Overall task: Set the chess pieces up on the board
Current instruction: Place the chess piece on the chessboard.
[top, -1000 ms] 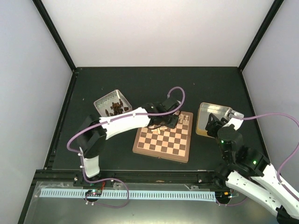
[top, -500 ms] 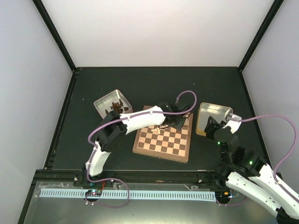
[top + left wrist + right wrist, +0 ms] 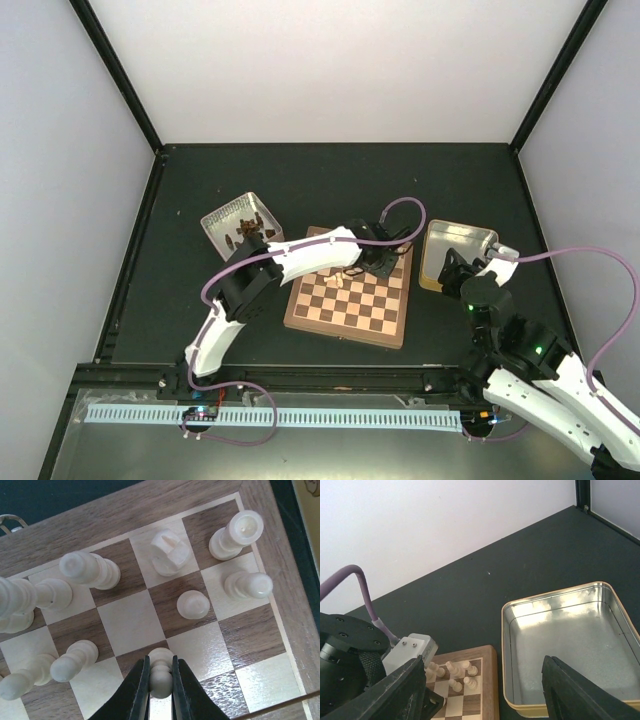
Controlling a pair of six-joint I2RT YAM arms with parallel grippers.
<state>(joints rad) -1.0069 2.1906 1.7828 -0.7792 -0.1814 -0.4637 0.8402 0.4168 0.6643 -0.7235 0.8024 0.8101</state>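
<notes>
board (image 3: pixel 127 622): varnished wood, soft sheen on the squares
pieces (image 3: pixel 170 555): pale wood, smooth, satin
tin (image 3: pixel 570 645) right of board: bright metal, glossy, gold-toned rim
table (image 3: pixel 470 595): black, matt
left fingers (image 3: pixel 137 695): black plastic, smooth

A dark desk (image 3: pixel 330 180) carries two metal tins: the left tin (image 3: pixel 216 222) holds small dark brown bits (image 3: pixel 247 233), and the gold-rimmed right tin (image 3: pixel 570 645) shines.

table (image 3: pixel 330 170), perhaps felted: board (image 3: pixel 362 300), tin (image 3: pixel 224 216), second tin (image 3: pixel 456 240)
</notes>
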